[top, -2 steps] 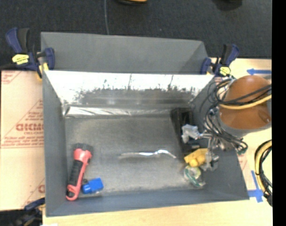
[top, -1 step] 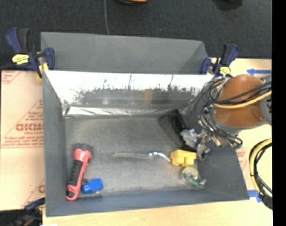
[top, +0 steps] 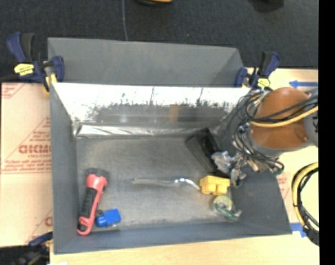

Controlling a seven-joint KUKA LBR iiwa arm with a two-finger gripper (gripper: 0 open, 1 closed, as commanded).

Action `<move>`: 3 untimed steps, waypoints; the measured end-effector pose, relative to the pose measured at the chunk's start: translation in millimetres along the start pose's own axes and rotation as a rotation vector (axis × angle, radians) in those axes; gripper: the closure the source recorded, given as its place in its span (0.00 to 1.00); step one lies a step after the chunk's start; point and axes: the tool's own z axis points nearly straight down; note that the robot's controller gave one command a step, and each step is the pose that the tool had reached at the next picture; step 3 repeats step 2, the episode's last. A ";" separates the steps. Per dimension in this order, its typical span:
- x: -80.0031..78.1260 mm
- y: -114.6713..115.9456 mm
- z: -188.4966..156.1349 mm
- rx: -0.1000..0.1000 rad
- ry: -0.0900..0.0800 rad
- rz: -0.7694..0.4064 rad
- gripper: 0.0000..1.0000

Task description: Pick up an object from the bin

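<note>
Several small things lay on the floor of the grey bin (top: 156, 159), and the nearest of them to the gripper (top: 232, 170) was a yellow block (top: 214, 185). The gripper hung low at the bin's right end, under the orange-covered wrist and its cables, and the block sat just beside it, a little toward the near wall and toward the view's left. Whether they touched could not be told, nor whether the claw stood apart or together; nothing could be seen clamped in it. The block's longer side ran roughly across the view, left to right. A black oblong thing (top: 199, 148) lay just on the far side of the gripper, slanting up toward the back wall, and a clear, greenish piece (top: 227, 207) lay close beyond the yellow block, by the near wall. A silver utensil (top: 161, 182) stretched leftward from the block along the floor. Well apart, at the left end, a pink-and-black handle (top: 91, 202) lay beside a small blue piece (top: 108, 218). Judged from this, the block was the likeliest pick, and it called for only a slight shift down-left in the view before lowering.
</note>
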 end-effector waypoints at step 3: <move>-23.3 9.5 -54.4 -0.008 0.016 -0.037 1.00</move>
